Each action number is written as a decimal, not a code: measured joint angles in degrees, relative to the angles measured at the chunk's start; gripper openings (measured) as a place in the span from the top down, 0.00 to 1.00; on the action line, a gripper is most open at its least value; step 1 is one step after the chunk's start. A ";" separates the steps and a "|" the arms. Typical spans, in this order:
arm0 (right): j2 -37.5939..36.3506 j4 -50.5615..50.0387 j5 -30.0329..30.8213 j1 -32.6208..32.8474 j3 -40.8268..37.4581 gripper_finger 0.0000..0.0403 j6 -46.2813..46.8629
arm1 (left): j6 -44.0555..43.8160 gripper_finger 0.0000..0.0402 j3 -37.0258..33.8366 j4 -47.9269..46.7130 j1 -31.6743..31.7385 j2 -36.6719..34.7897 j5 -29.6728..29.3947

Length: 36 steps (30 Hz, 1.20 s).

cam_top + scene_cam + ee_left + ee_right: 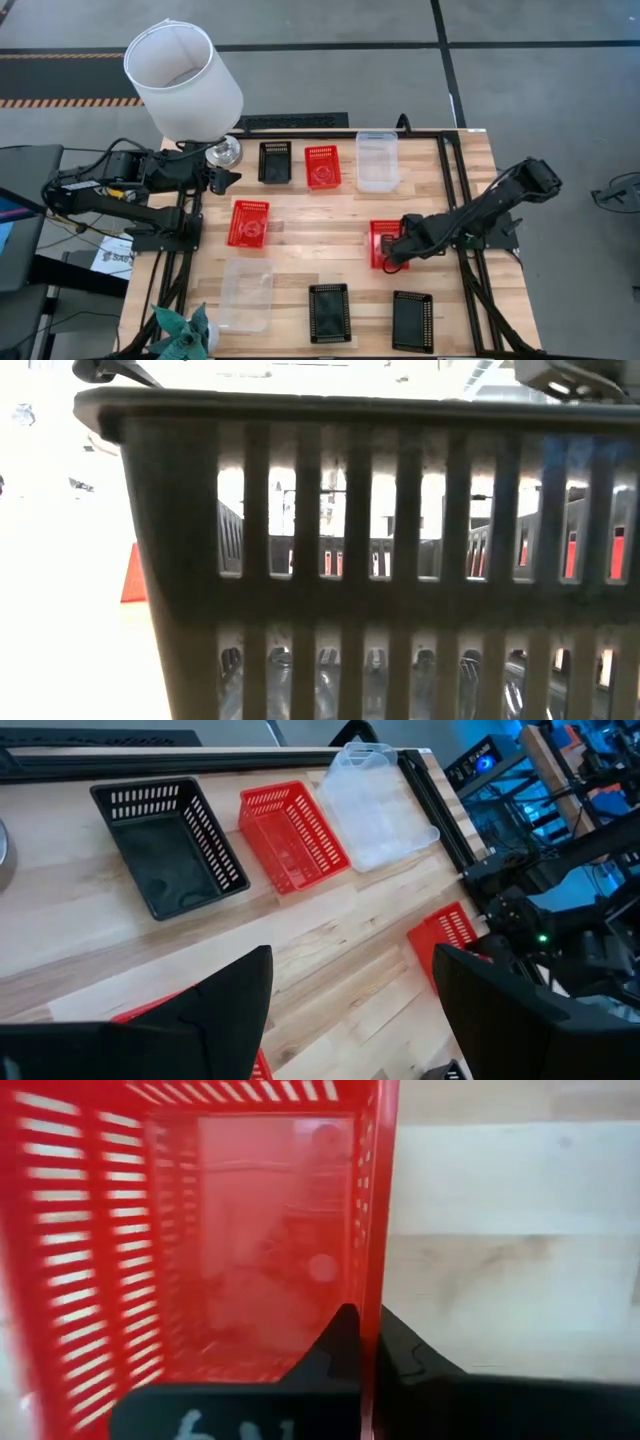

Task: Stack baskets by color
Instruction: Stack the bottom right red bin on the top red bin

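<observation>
Three red baskets stand on the wooden table: one at the far middle (323, 167), one left of centre (249, 222), and one right of centre (385, 243). My right gripper (393, 254) points down over this last basket (200, 1240) and is shut on its wall. Black baskets stand at the far left (275, 162) and along the near edge (329, 312) (413, 320). Clear baskets stand at the far right (377, 160) and near left (246, 295). My left gripper (350, 1010) hangs open above the table's left side. My right gripper pinches one side wall (371, 1280) of the red basket at its rim, with one finger (340, 1342) inside the basket and the other (405, 1350) outside. The fingers come from above, pointing down. The basket stands upright with its bottom on the table.
A white lampshade (183, 80) stands over the table's far left corner beside a metal lamp base (224, 152). A green potted plant (185, 330) sits at the near left corner. In the low view a black basket (380, 560) fills the foreground. Bare wood (320, 240) lies mid-table.
</observation>
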 joint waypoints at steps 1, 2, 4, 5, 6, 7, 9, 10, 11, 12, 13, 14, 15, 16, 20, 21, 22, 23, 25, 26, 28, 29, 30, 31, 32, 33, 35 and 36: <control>-0.45 -0.06 -0.04 -0.38 0.54 0.98 -0.97 | 0.00 0.35 0.00 0.02 0.01 0.00 0.00; -0.71 -0.04 0.01 -0.72 1.14 0.97 -1.84 | 0.00 0.35 0.00 0.02 0.00 0.00 0.00; -1.48 -0.67 0.53 -1.31 2.04 0.98 -3.29 | 0.01 0.35 0.00 0.02 0.01 0.02 -0.01; -2.10 -1.05 0.90 -1.38 2.65 0.98 -3.96 | 0.00 0.35 0.00 0.02 0.00 0.00 -0.13; -2.69 -1.34 1.58 -1.62 3.38 0.98 -4.27 | 0.01 0.35 0.00 0.02 0.01 0.00 -0.22; -3.30 -1.68 2.16 -1.74 4.00 0.98 -4.42 | 0.00 0.35 0.00 0.02 0.01 0.02 -0.22; -4.28 -1.98 3.56 -1.76 5.42 0.98 -5.49 | 0.00 0.35 0.00 0.04 0.00 0.00 -0.22; -4.76 -2.01 4.36 -1.84 6.42 0.98 -5.84 | -0.02 0.35 0.00 0.02 0.00 0.00 -0.24; -5.19 -2.01 5.20 -2.11 7.46 0.98 -6.72 | -0.02 0.35 0.00 0.02 0.00 0.01 -0.24; -5.48 -1.98 5.94 -2.31 8.51 0.98 -7.76 | 0.00 0.35 0.00 0.02 0.00 0.02 -0.24; -5.61 -1.96 6.19 -2.65 9.71 0.98 -9.00 | 0.00 0.35 0.00 0.02 0.00 0.02 -0.24; -5.71 -1.98 6.48 -3.13 10.97 0.98 -10.52 | 0.00 0.35 0.00 0.02 0.01 0.02 -0.26; -5.74 -1.95 7.09 -3.62 12.32 0.98 -12.14 | 0.00 0.35 0.00 0.03 0.00 0.02 -0.26; -5.74 -1.95 7.71 -4.22 13.73 0.98 -13.74 | 0.00 0.35 0.00 0.02 0.00 0.01 -0.27; -5.74 -1.46 10.91 -7.42 19.29 0.99 -20.88 | 0.00 0.35 0.00 0.02 0.00 0.02 -0.42; -5.74 -0.90 11.45 -8.57 20.43 0.99 -23.04 | 0.00 0.35 0.00 0.02 0.02 0.02 -0.42; -5.74 -0.23 11.86 -10.09 21.51 0.99 -25.47 | 0.00 0.35 0.00 0.02 0.02 0.02 -0.48; -5.74 0.59 12.09 -11.75 22.47 0.99 -28.05 | 0.00 0.35 0.00 0.02 0.02 0.02 -0.66; -5.64 2.33 12.13 -15.75 24.25 0.99 -33.47 | 0.00 0.35 0.00 0.00 0.02 0.02 -0.74; -5.07 3.37 12.11 -17.77 25.13 0.99 -36.15 | 0.00 0.35 0.00 0.00 0.02 0.01 -0.74; -3.66 4.99 11.10 -22.30 26.83 0.99 -41.54 | 0.00 0.35 0.00 -0.02 0.02 0.02 -0.74; -2.57 5.27 10.05 -24.57 27.68 0.99 -44.01 | 0.00 0.35 0.00 -0.02 0.02 0.00 -0.74; -1.30 6.53 8.85 -26.73 28.63 0.99 -46.45 | 0.00 0.35 0.00 -0.02 0.02 0.00 -0.76; 0.11 8.02 7.34 -28.83 29.63 0.99 -48.86 | 0.00 0.35 0.00 -0.01 0.02 0.02 -0.83; 1.66 8.81 5.83 -30.88 30.56 0.99 -51.18 | 0.00 0.35 0.00 0.00 0.02 0.02 -1.09; 3.28 9.47 4.50 -32.86 31.46 0.99 -53.30 | 0.00 0.35 0.00 0.03 0.02 0.01 -1.38; 6.91 11.44 2.32 -36.36 33.75 0.99 -56.62 | 0.00 0.35 0.00 0.08 0.02 0.00 -2.15; 8.71 11.47 1.84 -37.99 34.91 0.99 -57.70 | 0.00 0.35 0.00 0.08 0.02 0.02 -2.36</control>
